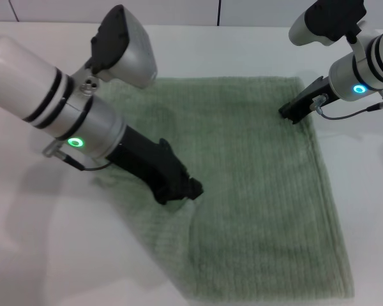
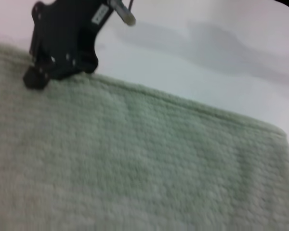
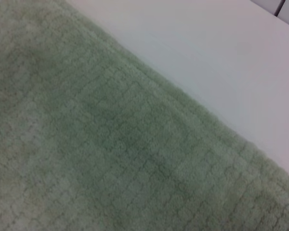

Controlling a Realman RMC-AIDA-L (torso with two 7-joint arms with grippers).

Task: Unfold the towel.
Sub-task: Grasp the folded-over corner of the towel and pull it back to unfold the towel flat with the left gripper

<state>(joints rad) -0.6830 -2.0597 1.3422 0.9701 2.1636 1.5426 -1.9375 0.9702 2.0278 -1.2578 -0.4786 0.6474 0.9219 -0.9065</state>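
Note:
The sage-green towel (image 1: 255, 191) lies spread on the white table, ribbed, with its hem along the far and right sides. My left gripper (image 1: 182, 189) is low over the towel's left-middle, shut on a raised pucker of cloth, and a crease runs down from its tip. My right gripper (image 1: 295, 113) rests at the towel's right hem near the far right corner. In the left wrist view the right gripper (image 2: 38, 77) touches the hem of the towel (image 2: 135, 168). The right wrist view shows only the towel (image 3: 96, 144), bare table and a bit of wall.
The white table (image 1: 45, 255) surrounds the towel on all sides. My left arm's forearm (image 1: 57, 108) hangs over the towel's left part and hides it. The towel's lower left edge (image 1: 140, 242) runs diagonally.

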